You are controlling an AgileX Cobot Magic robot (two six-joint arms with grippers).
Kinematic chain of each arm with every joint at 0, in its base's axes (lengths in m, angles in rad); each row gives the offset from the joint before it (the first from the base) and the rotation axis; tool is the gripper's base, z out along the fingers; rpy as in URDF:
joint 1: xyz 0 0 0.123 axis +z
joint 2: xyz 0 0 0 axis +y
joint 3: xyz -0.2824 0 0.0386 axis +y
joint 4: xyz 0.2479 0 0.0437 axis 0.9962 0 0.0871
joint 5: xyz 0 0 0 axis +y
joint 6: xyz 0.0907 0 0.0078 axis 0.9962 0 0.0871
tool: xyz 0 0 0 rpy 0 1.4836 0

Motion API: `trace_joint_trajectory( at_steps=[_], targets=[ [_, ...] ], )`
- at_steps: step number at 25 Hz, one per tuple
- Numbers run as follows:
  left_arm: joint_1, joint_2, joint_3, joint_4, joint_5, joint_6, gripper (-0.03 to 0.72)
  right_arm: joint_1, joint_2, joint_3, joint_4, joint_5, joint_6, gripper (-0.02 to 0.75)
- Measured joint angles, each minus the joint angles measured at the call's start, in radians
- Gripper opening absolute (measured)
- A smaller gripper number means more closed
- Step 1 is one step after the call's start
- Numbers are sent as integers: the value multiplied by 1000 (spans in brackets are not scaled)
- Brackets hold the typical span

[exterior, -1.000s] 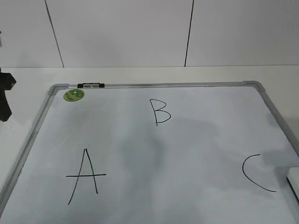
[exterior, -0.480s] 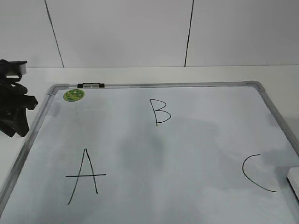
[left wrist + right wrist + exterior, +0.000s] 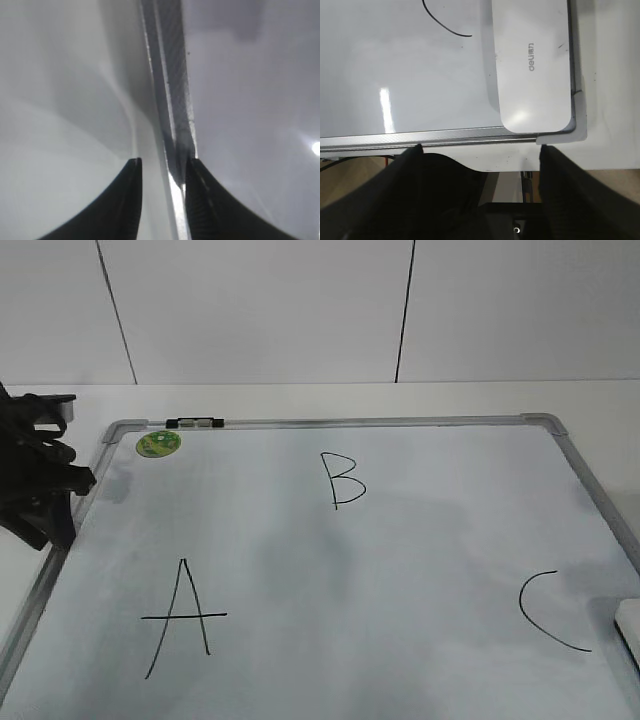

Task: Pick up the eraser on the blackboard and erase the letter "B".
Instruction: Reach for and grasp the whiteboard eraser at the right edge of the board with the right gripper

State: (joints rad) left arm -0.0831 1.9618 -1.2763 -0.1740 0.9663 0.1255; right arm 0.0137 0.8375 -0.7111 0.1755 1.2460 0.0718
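The eraser (image 3: pixel 532 60) — white, rounded, faint grey print — is lying in the blackboard's (image 3: pixel 400 570) corner, just ahead of the right gripper (image 3: pixel 480 150), whose fingers are spread apart, holding nothing.

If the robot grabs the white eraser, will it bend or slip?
The eraser looks like a hard plastic block, so it probably stays stiff. Its top shines, so it may be a bit slippery. It lies flat on the board, so it likely slides instead of rolling.
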Motion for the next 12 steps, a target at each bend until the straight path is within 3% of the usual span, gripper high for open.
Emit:
trace_joint_trajectory(
  at_steps=[5,12],
  targets=[
    [-41,11,-2,15,-21,7,225,0,0,0,-1,0,0,582],
    [-50,11,-2,21,-31,7,225,0,0,0,-5,0,0,582]
  ],
)
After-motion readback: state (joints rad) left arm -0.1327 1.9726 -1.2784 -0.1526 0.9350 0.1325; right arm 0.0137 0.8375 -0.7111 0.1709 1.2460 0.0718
